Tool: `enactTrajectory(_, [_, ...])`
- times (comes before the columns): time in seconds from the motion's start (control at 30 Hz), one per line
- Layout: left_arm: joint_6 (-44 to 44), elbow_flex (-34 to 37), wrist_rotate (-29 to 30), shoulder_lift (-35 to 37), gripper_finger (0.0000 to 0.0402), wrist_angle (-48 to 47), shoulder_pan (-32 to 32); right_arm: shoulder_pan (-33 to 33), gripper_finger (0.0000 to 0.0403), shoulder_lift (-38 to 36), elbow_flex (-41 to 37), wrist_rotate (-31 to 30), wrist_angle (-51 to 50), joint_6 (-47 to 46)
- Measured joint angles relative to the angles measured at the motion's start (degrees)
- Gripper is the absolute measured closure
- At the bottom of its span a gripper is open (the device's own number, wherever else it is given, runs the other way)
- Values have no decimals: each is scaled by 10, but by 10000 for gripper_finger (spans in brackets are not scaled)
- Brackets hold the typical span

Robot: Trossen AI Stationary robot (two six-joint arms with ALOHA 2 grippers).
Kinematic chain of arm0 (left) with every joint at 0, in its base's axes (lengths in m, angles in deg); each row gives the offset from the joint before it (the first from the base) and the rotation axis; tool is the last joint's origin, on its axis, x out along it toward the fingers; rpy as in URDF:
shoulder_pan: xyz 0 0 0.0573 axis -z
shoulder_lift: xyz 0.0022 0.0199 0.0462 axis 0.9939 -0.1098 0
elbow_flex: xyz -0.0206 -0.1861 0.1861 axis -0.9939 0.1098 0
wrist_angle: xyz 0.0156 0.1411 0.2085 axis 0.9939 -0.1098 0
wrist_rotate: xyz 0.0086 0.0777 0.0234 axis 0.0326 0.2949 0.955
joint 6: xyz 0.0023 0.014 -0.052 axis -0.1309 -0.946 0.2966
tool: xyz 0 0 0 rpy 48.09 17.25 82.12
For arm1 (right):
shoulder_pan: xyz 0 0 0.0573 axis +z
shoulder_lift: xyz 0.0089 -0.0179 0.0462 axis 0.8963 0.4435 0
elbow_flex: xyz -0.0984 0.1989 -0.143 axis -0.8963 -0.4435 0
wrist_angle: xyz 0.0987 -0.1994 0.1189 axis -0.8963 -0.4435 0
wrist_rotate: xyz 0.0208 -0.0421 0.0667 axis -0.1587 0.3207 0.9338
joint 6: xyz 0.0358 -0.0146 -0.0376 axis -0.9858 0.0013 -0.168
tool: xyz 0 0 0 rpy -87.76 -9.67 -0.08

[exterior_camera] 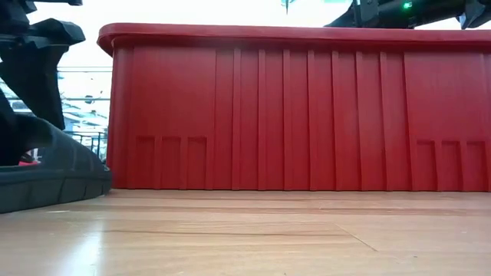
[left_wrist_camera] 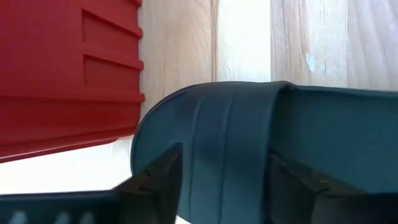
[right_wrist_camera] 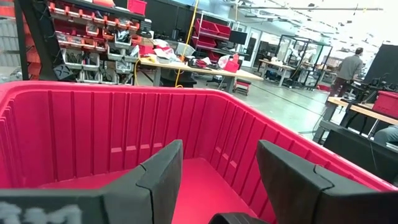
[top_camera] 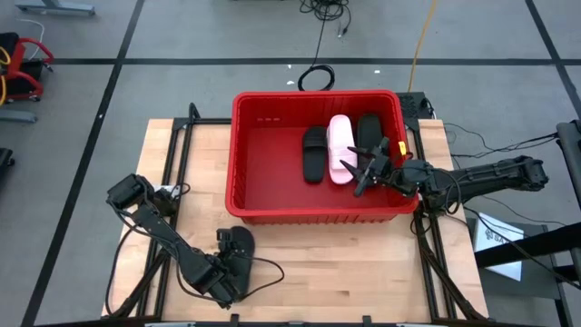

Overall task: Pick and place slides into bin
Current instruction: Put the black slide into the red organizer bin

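The red bin stands on the wooden table and holds three slides side by side: a black one, a pink one and another black one. A further black slide lies flat on the table in front of the bin's near left corner. My left gripper slants down over that slide's strap, fingers apart, one at each side. My right gripper hovers level and open above the slides in the bin, holding nothing. My left gripper comes at the black slide from above and from the left side, its fingers across the strap near the rounded end. Whether the fingers touch the strap, I cannot tell. The slide lies sole down on the table.
The bin's tall near wall rises close behind the slide on the table. Bare wood stretches along the table's near edge to the right of the slide. Cables run by the left arm's base.
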Motion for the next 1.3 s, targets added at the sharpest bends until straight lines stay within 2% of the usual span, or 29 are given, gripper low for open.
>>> enactTrajectory(0.27, [3,0,-35,1,372,4,-1,0,206,0,0,0,4,0])
enactTrajectory(0.33, [3,-1,-50,1,392,8,-1,0,206,0,0,0,4,0])
enactTrajectory(0.7, [-48,-44,-104,1,394,4,0,0,206,0,0,0,4,0])
enactTrajectory(1.0, [-70,-126,-105,0,396,-82,0,0,206,0,0,3,4,7])
enactTrajectory(1.1, [-70,-157,-103,1,399,-117,0,0,206,0,0,51,9,16])
enactTrajectory(1.3, [-76,-209,-101,10,398,-161,0,1,206,0,0,208,30,32])
